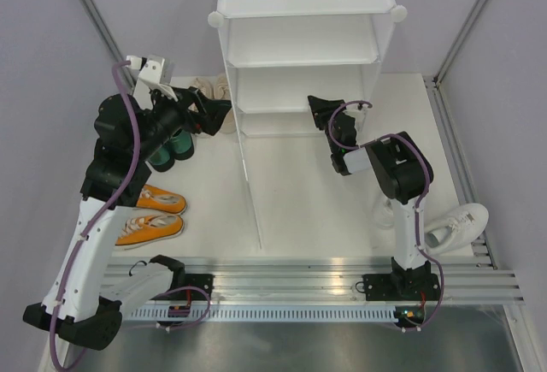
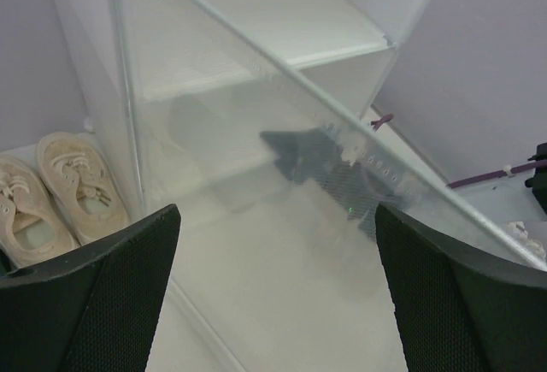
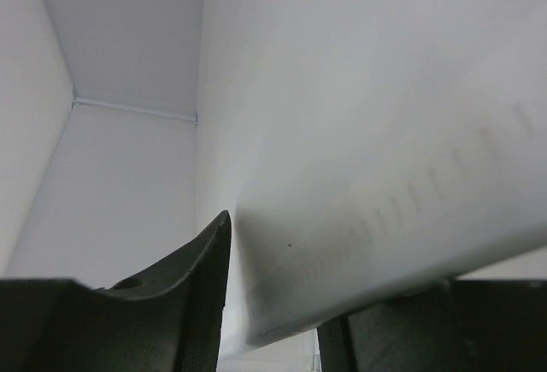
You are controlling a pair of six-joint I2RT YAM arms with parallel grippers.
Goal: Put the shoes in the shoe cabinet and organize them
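Far left on the counter (image 1: pixel 214 201): orange sneakers (image 1: pixel 150 215) lie side by side, toes to the left. Behind them are the dark green heels (image 1: pixel 173 144), mostly covered by the left arm, with only the toes showing. Cream sneakers (image 2: pixel 49 194) lie against the back wall, just left of the cabinet.

Left gripper (image 1: pixel 214 107) hangs over the cream pair, near the cabinet's left side. Its jaws stand wide apart with nothing between them. In its wrist view the cream sneakers sit off to the left of the fingers, not between them.

Shoe cabinet (image 1: pixel 303 4) stands centre, its open front facing the arms. All shoes that can be made out are outside it. Through the translucent side panel (image 2: pixel 256 132) show a dark shape and a pale grey blur, neither identifiable.

Right gripper (image 1: pixel 320 111) reaches into a middle tier. In its wrist view the jaws stand either side of a white blurred thing (image 3: pixel 385 218) with a row of faint marks. Whether that is a shoe or cabinet plastic, and whether it is gripped, cannot be told.

Far right: one white sneaker (image 1: pixel 457 222) lies on the counter, well apart from the right gripper. A pale shape behind the right arm is too hidden to name.
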